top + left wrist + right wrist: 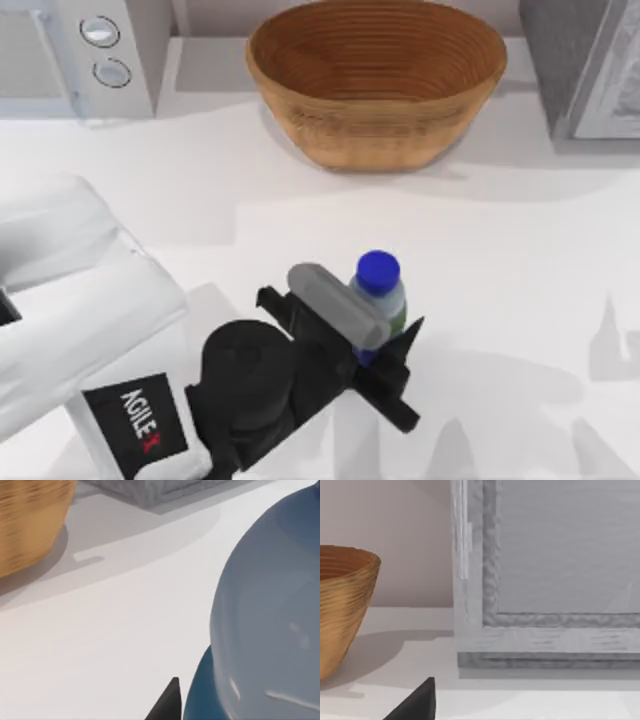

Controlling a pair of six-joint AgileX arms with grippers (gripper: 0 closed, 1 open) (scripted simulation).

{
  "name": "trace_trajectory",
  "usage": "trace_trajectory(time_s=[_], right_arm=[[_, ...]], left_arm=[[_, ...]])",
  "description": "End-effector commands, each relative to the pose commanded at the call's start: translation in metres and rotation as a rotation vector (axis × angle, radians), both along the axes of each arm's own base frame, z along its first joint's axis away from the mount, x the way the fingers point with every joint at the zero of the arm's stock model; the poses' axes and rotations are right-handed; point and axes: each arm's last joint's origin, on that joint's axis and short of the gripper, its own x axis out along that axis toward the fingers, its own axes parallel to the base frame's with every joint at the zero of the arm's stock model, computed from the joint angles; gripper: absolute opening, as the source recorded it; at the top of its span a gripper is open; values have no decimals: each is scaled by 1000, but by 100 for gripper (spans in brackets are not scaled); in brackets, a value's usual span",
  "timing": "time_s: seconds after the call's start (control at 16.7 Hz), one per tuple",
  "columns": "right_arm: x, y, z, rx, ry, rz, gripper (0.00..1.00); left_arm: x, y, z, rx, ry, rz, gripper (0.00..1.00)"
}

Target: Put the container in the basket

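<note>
One tool working: left tool (372, 322) closed around the container (380, 290), upright between its fingers for the lift; basket (376, 80) well ahead; right tool's state unclear

We see the basket (376, 85) as woven wicker, ribbed, matt; the container (381, 299) as glossy clear plastic with a smooth blue cap (378, 270); the counter (500, 260) smooth, matt white.
</note>
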Motion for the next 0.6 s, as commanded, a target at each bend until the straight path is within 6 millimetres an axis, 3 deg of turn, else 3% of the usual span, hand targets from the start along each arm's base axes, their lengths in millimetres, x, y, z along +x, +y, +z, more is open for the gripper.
trace_trajectory(time_s=[0.3, 0.6], right_arm=[[0, 0, 0, 0, 0, 0, 100], [0, 0, 0, 0, 0, 0, 100]], left_arm=[[-3, 1, 11, -2, -3, -3, 0], [-20, 17, 56, -12, -8, 10, 0]])
